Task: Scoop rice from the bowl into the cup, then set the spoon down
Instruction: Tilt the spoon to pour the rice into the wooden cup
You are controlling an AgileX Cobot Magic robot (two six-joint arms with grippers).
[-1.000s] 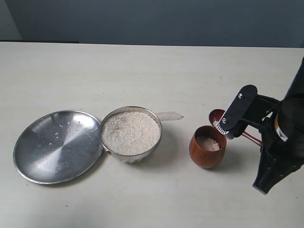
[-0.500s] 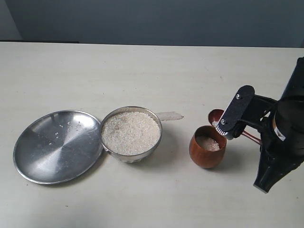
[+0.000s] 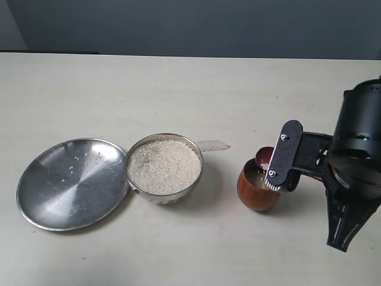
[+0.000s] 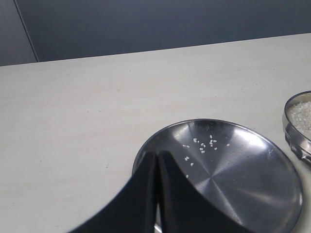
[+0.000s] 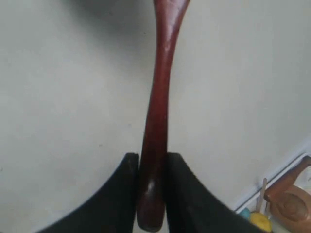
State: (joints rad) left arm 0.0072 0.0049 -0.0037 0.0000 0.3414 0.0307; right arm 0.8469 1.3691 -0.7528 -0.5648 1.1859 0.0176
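The steel bowl [image 3: 165,167], full of white rice [image 3: 164,165], stands left of the reddish-brown wooden cup [image 3: 254,189]. My right gripper [image 5: 152,156] is shut on the handle of the dark wooden spoon [image 5: 158,126]. In the exterior view the spoon's head [image 3: 264,156] sits tilted at the cup's far rim, with the black right gripper [image 3: 284,170] covering part of the cup. The bowl's rim [image 4: 297,121] shows at the edge of the left wrist view. My left gripper [image 4: 156,156] is shut with nothing in it, short of the flat plate.
A shallow steel plate [image 3: 68,185] with a few stray grains lies left of the bowl, touching it; it also fills the left wrist view as the plate [image 4: 243,179]. A small clear scrap [image 3: 213,145] lies behind the bowl. Coloured objects [image 5: 286,199] sit past the table edge.
The right arm has swung left and rotated, bringing the spoon head from behind the cup onto its rim; the gripper now covers part of the cup.
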